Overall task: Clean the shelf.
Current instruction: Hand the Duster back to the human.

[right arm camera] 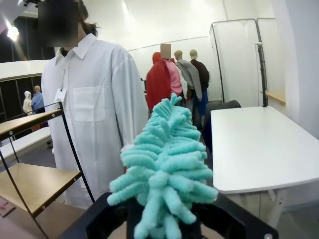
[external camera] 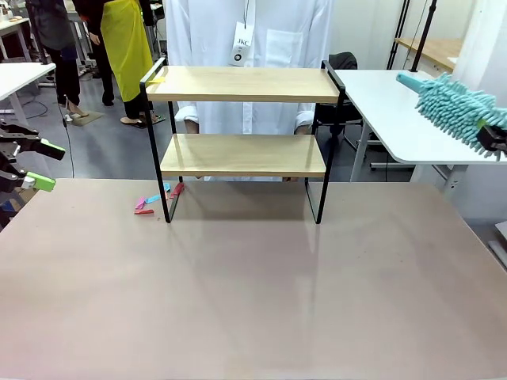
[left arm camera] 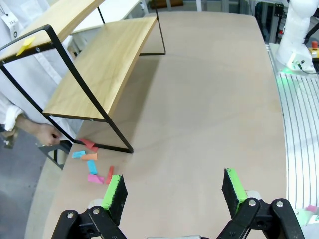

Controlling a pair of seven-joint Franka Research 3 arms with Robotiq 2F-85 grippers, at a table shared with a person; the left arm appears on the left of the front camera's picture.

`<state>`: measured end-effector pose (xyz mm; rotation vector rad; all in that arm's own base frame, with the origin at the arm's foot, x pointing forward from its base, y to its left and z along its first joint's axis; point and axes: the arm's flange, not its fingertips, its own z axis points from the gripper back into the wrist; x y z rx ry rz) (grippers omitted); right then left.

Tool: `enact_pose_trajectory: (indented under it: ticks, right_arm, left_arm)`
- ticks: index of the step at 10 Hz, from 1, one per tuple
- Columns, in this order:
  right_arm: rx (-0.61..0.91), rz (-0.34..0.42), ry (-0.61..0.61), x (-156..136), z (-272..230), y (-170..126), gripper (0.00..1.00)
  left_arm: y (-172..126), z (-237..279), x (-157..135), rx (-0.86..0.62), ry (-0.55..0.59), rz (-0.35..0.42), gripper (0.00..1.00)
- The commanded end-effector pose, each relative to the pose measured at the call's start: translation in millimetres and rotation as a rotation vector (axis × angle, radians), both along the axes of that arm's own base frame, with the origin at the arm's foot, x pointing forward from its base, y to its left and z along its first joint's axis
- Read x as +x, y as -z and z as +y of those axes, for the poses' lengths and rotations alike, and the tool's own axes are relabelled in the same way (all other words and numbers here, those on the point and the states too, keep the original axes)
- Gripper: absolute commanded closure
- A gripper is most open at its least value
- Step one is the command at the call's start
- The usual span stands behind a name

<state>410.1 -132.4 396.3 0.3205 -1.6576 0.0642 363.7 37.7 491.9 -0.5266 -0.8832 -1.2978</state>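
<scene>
Front view: the shelf (external camera: 242, 142) stands at the far middle of the table (external camera: 253, 301), its 2 wooden boards bare apart from a small yellow scrap (external camera: 156, 78) at the top board's left end. A person in a white coat (external camera: 245, 47) stands right behind it. Small paper scraps (external camera: 154, 200), pink, blue and orange, lie on the table beside its left foot. The left gripper (external camera: 36, 164) waits at the left edge, released, jaws spread and nothing between them. At the right edge the right gripper (external camera: 493, 138) is clenched on the fluffy head of a teal duster (external camera: 447, 104), held high and well apart from the shelf.

Left wrist view: the green pads (left arm camera: 113, 193) stand wide over bare tabletop. This view shows the scraps more clearly, and the person's hand (left arm camera: 46, 134) low behind the shelf's foot, which the front view hides.

Right wrist view: the duster's fluffy head rises from between the closed fingers, with the shelf at the picture's left edge. The grip itself is buried under the fibres.

The shelf looks light and stiff, thin frame and thin boards, so it may slide or tip under a hard push; the raised black side rails seem the natural place to steady it. The duster is soft and should give against the wood.
</scene>
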Motion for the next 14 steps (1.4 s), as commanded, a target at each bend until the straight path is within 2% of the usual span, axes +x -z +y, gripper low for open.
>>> enact_pose_trajectory:
  ticks: [1,2,14]
  right_arm:
    - [-0.023,-0.061,-0.029,-31.9,43.7,22.5,0.84]
    - [0.000,0.000,0.000,0.0,0.0,0.0,0.84]
    - [0.000,0.000,0.000,0.0,0.0,0.0,0.84]
  left_arm:
    - [0.3,-0.6,2.0,-0.029,0.005,-0.017,0.00]
    - [0.3,-0.6,2.0,-0.029,0.005,-0.017,0.00]
    - [0.3,-0.6,2.0,-0.029,0.005,-0.017,0.00]
